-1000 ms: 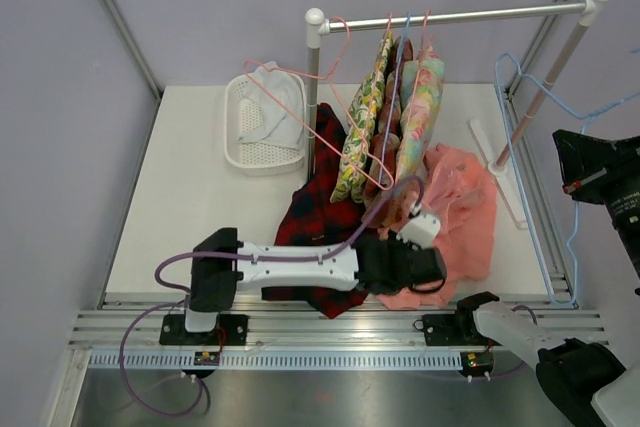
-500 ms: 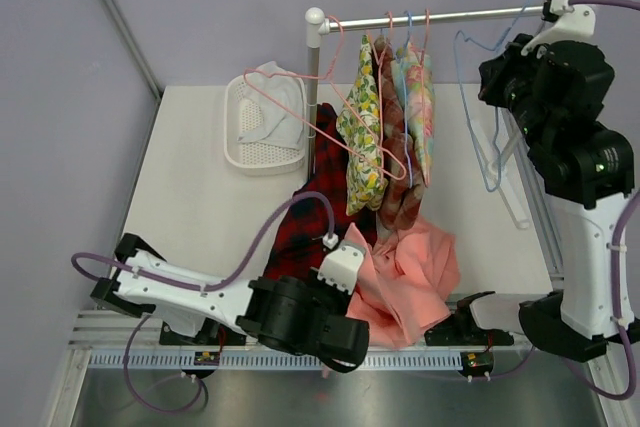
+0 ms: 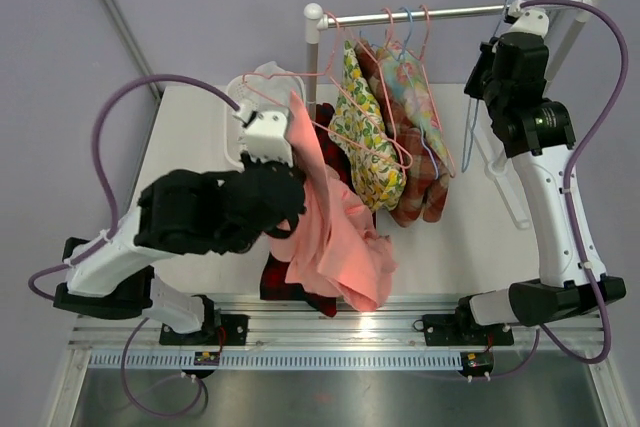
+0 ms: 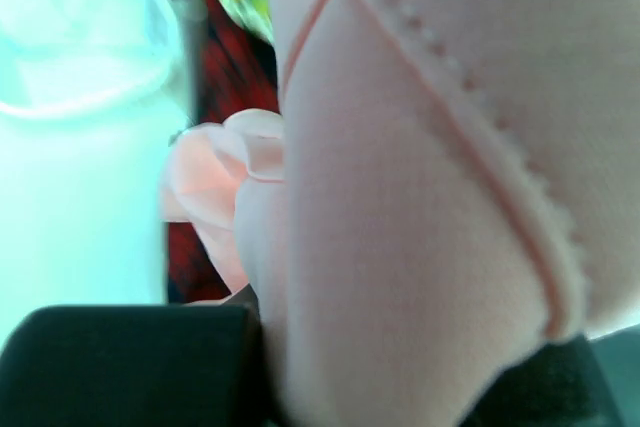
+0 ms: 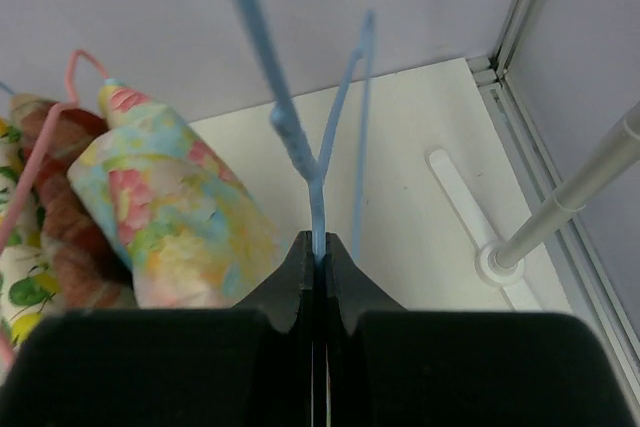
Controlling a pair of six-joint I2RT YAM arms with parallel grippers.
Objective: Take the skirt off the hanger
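Over the left half of the tabletop (image 3: 190, 172), the pink skirt (image 3: 335, 237) is held up by the left tool (image 4: 340, 377). This tool is clamped on a fold of the cloth, which fills the left wrist view between its 2 fingers. The skirt's lower end is draped toward the near edge, over a red plaid cloth (image 3: 290, 282). A white basket (image 3: 240, 137) is seen just behind the left arm.

The blue hanger (image 5: 290, 127) is pinched in the closed right tool (image 5: 318, 247), high up at the right end of the rail (image 3: 440, 14), well apart from the skirt. Floral garments (image 3: 365, 142) are hung on the rail between the 2 arms.
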